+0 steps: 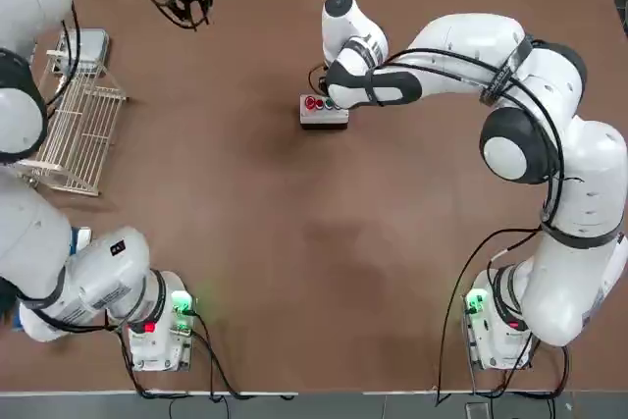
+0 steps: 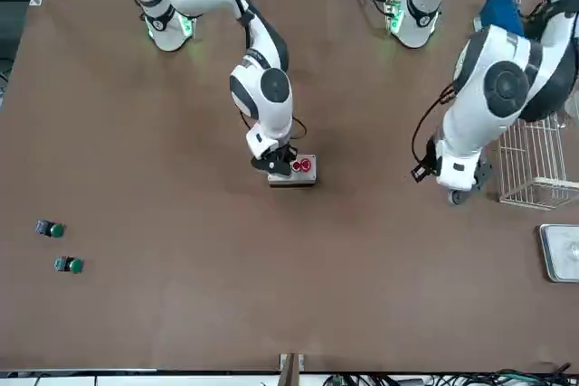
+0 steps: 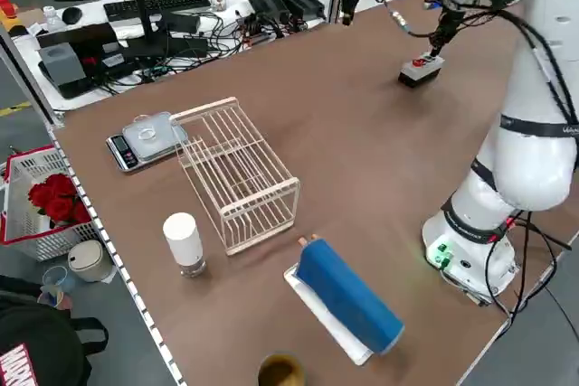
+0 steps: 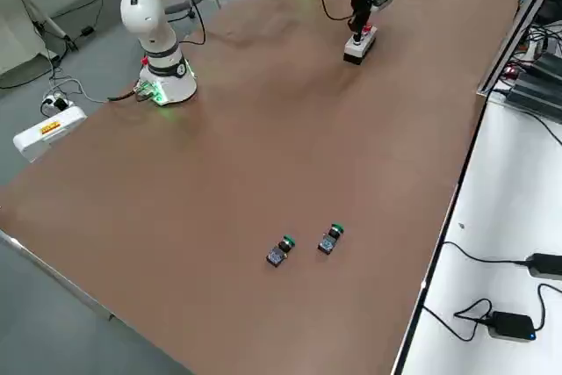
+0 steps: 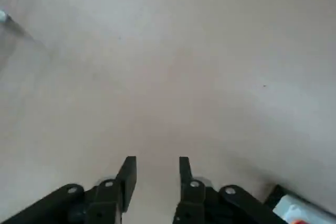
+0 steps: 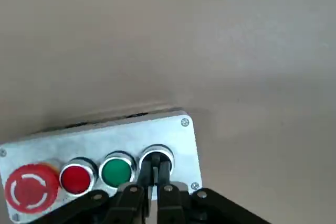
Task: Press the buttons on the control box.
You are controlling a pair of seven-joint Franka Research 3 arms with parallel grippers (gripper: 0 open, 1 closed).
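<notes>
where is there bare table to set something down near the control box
Bare table lies between the control box and the arm bases, and between it and the wire rack. It is crowded at the box, where the right end effector sits shut on the end button.

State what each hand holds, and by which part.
Nothing is held. The right hand, shut, presses its tips on the end button of the control box; the left hand is open over bare table.

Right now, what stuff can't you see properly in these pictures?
- Dark button: the right gripper covers it in the right wrist view, so a press can't be confirmed.
- Control box in the top view: the right arm hides part of it.
- Loose green button parts: too small for detail, front view.
- Blue object: unidentifiable, left side view.
</notes>
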